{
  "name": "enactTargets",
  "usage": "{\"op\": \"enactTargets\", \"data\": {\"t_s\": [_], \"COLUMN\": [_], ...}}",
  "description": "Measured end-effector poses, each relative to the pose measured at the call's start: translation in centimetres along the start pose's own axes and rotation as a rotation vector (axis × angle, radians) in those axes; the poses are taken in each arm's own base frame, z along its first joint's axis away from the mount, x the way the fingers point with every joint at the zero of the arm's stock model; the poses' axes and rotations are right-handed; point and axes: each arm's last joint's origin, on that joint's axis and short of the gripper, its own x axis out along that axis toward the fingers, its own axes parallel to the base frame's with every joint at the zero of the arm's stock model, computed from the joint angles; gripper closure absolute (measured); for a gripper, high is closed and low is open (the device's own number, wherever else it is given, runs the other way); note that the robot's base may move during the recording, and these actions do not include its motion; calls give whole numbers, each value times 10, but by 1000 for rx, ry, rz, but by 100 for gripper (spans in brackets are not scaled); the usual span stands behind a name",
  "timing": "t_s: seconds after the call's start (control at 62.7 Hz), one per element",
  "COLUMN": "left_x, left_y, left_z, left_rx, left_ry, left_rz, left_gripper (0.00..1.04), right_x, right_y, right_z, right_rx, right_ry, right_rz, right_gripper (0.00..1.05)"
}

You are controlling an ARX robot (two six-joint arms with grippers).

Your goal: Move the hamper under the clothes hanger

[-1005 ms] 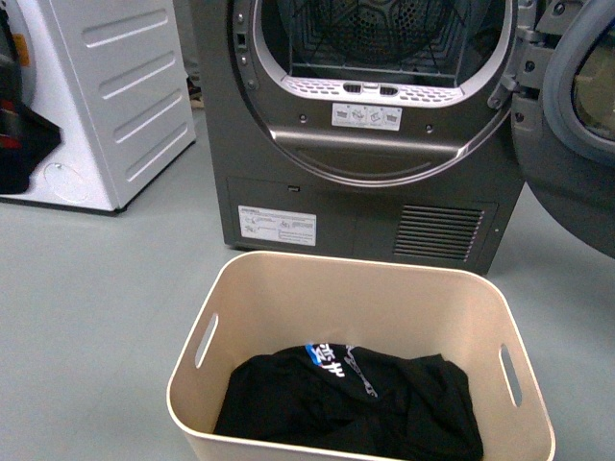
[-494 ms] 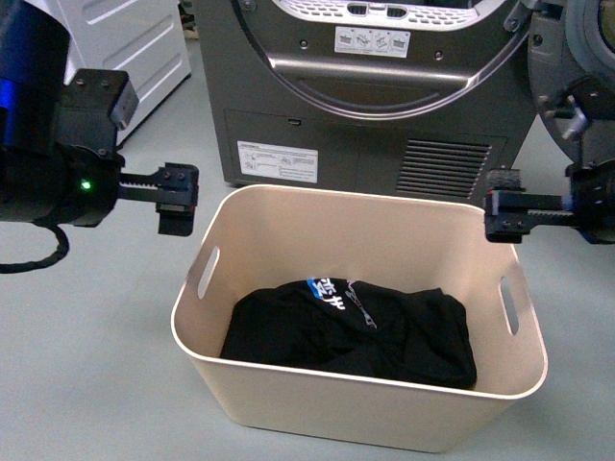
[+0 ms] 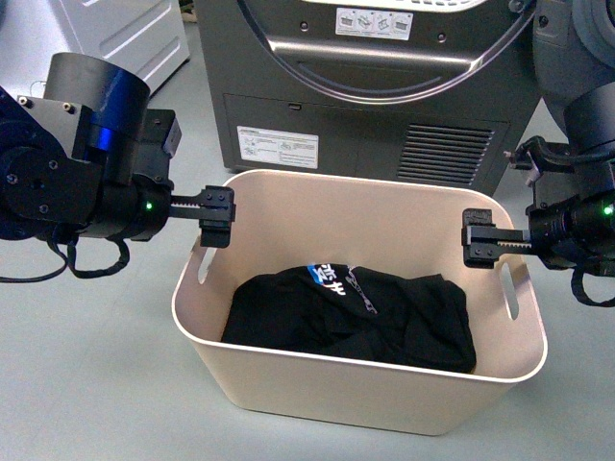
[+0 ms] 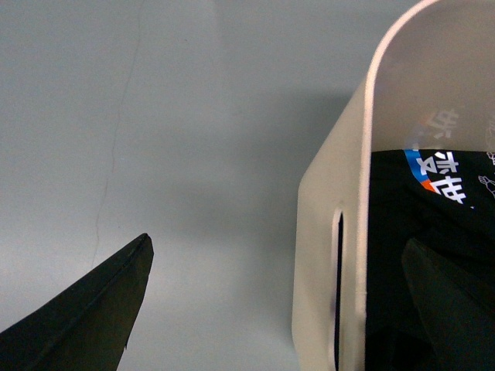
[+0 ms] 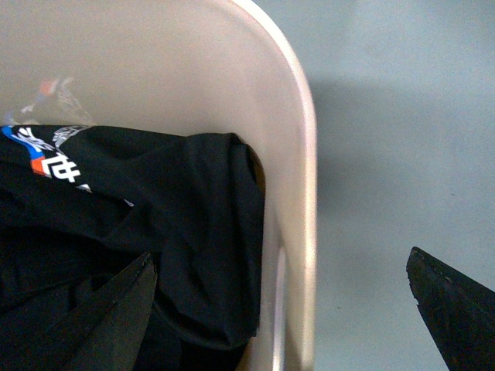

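Note:
The beige hamper [image 3: 375, 379] stands on the floor in front of a dryer, with a black garment [image 3: 351, 322] inside. My left gripper [image 3: 215, 217] is open above the hamper's left short side; in the left wrist view its fingers straddle the hamper's wall [image 4: 329, 255] with the slot handle [image 4: 337, 294]. My right gripper [image 3: 478, 239] is open above the right short side; in the right wrist view its fingers straddle that hamper wall [image 5: 298, 232]. The garment shows in both wrist views [image 4: 410, 224] [image 5: 178, 232]. The clothes hanger is out of view.
A dark grey dryer [image 3: 370, 96] with its door [image 3: 577, 67] open to the right stands just behind the hamper. A white appliance [image 3: 125, 34] is at the back left. Grey floor [image 3: 86, 365] lies around the hamper.
Both arms came into view and moved inward over the hamper's short sides. The camera view tilted further down, so the dryer's drum opening left the view.

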Motion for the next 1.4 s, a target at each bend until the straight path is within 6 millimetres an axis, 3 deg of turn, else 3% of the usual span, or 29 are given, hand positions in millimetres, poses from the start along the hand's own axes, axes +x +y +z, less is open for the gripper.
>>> {"op": "enactTargets", "data": {"t_s": [0.287,0.845,0.893,1.403], "left_x": [7,16,16,13], "left_y": [-17,-28,-28,-31], "left_z": [-6,-21,-22,-20], "left_rx": [3,-6,-4,-13], "left_ry": [13,49,55,64], "left_rz": [-22,-17,-2,19], "left_gripper": [7,7,12,92], "right_x": [9,17,19,17], "right_y": [-14,-15,-15,-14], "right_z": [-6,-22,-23,-22], "right_rx": [30,27,27,20], "right_ry": [6,43,49,63], "right_rz": [-28,-38,-43,-46], "right_gripper": [8,8,9,86]}}
